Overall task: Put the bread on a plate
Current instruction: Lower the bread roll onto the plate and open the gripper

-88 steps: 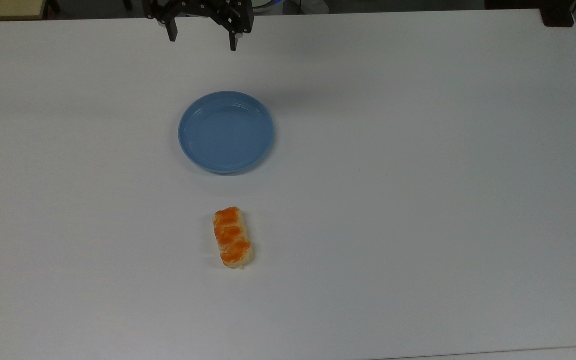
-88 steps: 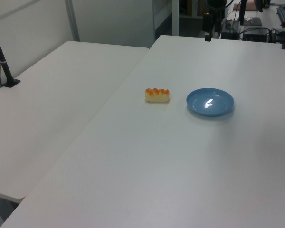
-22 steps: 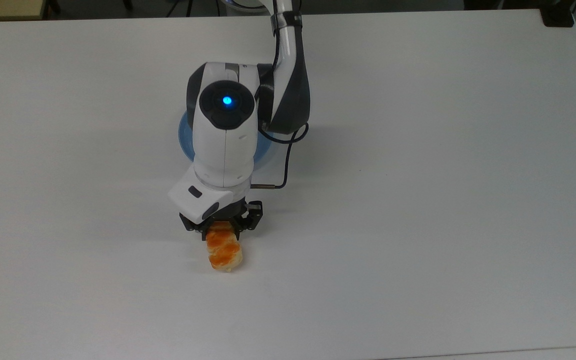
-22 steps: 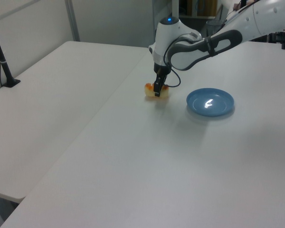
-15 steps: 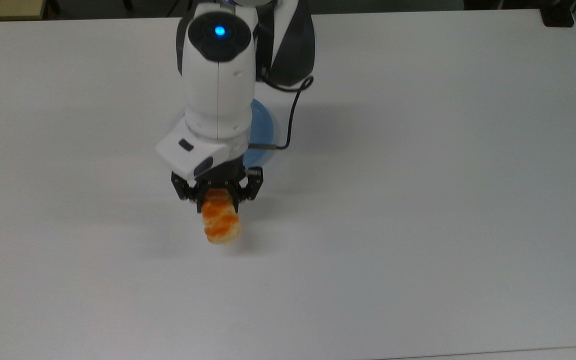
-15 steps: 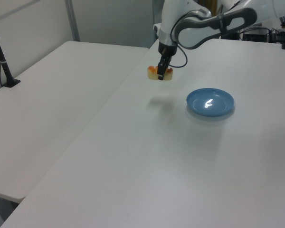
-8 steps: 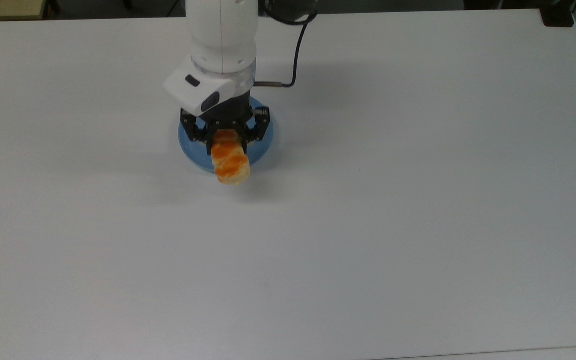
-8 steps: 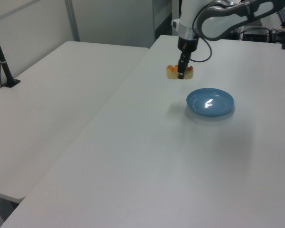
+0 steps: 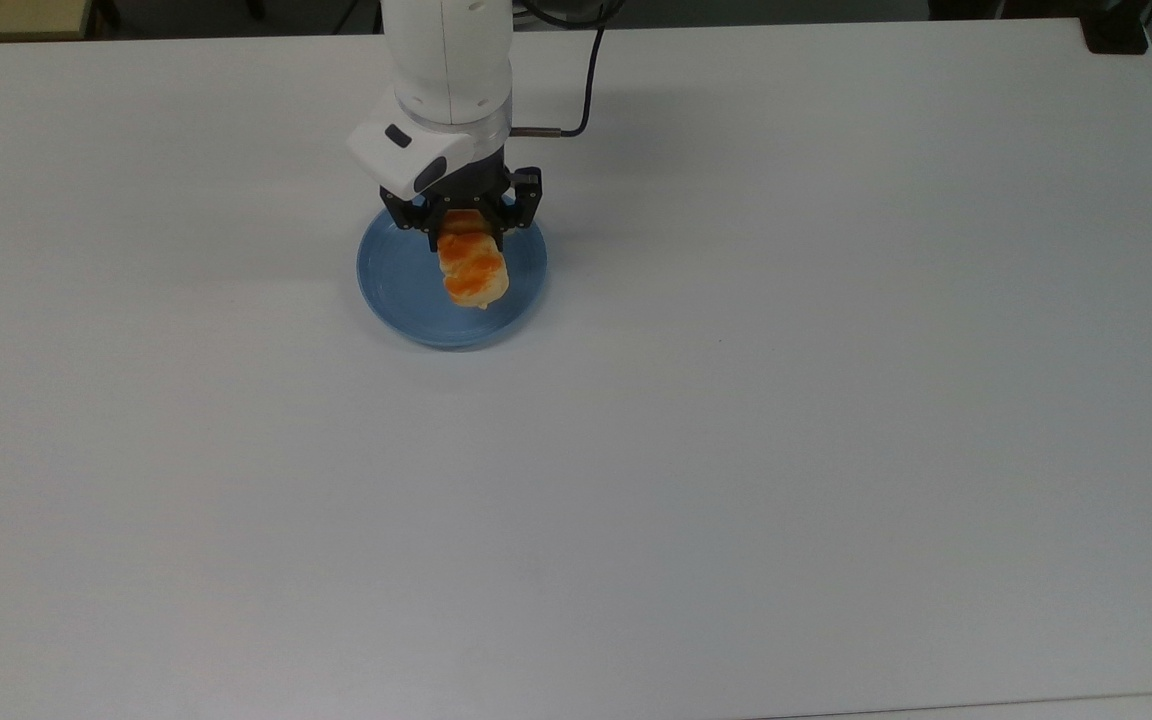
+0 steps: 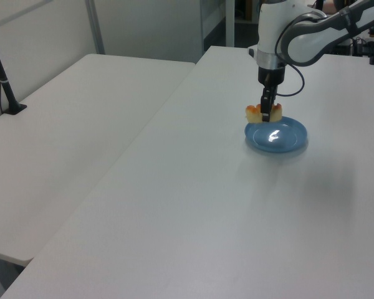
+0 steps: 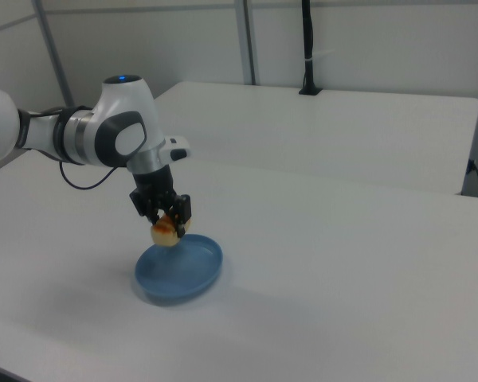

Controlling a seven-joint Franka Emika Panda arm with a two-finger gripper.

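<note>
So the jaws (image 9: 464, 232) are clamped around the middle of the bread (image 9: 473, 268), pinching it across its short width, and one end of the bun sticks out from them toward the bottom of the top view. That's the bit that matters: the long axis runs straight out from the jaws, so the bread sticks out on both sides of the grip, roughly centred in it. Right below sits the plate (image 9: 406, 290), and in the top view the visible end of the bread lands about over the plate's middle, while the jaws themselves are over its far rim. From the left view the bread (image 10: 263, 113) hangs above the plate (image 10: 291, 140), not resting on it, near the edge at the left view's left. The right view agrees: bread (image 11: 166, 231) held a little above the plate (image 11: 190, 269) near its rim. My guess is the carry is basically done and what's left is a drop straight down and a release; the bun is shorter than the dish is wide, so it should fit, though even gripped near its middle it may tip or roll as it's let go. Everything sits on a plain white tabletop (image 9: 836, 400).
</note>
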